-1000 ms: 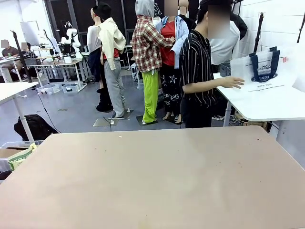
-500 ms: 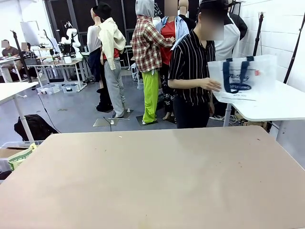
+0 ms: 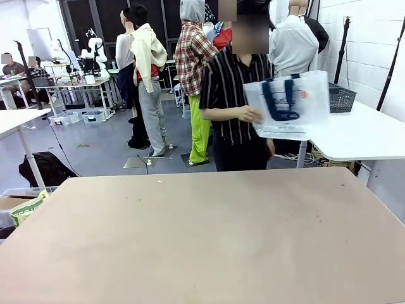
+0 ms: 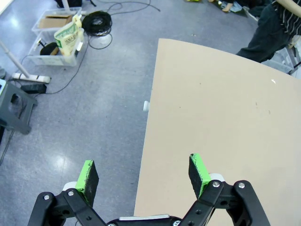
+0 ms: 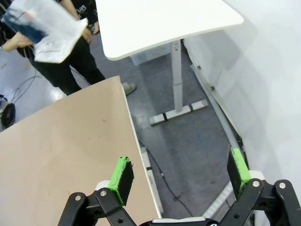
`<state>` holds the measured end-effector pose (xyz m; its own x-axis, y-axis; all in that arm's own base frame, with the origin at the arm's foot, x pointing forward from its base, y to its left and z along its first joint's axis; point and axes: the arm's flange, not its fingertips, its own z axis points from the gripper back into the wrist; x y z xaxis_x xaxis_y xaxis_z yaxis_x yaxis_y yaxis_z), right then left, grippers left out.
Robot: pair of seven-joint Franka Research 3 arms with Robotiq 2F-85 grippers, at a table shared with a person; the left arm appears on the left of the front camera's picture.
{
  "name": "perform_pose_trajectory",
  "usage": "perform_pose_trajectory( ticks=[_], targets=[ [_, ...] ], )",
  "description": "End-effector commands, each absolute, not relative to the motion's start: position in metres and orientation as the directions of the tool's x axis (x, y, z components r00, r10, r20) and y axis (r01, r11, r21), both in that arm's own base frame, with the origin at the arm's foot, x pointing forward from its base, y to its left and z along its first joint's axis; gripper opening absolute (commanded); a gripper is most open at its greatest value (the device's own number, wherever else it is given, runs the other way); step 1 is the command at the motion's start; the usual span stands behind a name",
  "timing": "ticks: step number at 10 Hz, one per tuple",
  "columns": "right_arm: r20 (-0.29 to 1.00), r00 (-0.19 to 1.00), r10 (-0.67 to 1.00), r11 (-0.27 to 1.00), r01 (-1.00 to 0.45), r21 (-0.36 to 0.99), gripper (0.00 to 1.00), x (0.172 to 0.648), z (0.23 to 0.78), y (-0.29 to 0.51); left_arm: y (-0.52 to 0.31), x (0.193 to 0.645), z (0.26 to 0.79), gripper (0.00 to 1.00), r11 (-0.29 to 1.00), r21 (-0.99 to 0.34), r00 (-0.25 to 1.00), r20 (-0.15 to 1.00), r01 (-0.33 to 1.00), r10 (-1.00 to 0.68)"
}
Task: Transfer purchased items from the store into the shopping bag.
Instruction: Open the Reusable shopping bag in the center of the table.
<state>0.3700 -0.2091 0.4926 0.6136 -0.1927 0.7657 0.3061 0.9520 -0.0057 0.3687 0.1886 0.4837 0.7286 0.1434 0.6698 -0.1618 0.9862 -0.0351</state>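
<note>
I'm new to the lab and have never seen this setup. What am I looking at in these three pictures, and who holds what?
It is a two-armed robot at a beige table. The wide picture comes from a fixed camera between the arms, looking across at a person. That person holds a translucent shopping bag with dark handles in the air, one hand at its side; it is not on the table yet. Behind, a dark mesh basket sits on a white table. The other two pictures come from cameras on the robot's wrists, looking along the fingers. The left gripper and right gripper, both with green pads, are open and hold nothing, each over a table edge.
</note>
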Motion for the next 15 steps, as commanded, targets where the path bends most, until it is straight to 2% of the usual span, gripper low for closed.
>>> perform_pose_trajectory(
  ticks=[1,15],
  targets=[
    [0.767,0.615,-0.183,0.953,0.303,-0.016,1.00,0.3692,0.4937,-0.2098,0.1924,0.3674,0.4836,1.00,0.987,-0.024,0.729,0.671,-0.159,0.133],
    [0.767,0.615,-0.183,0.953,0.303,-0.016,1.00,0.3692,0.4937,-0.2098,0.1924,0.3674,0.4836,1.00,0.987,-0.024,0.729,0.671,-0.159,0.133]
  ],
)
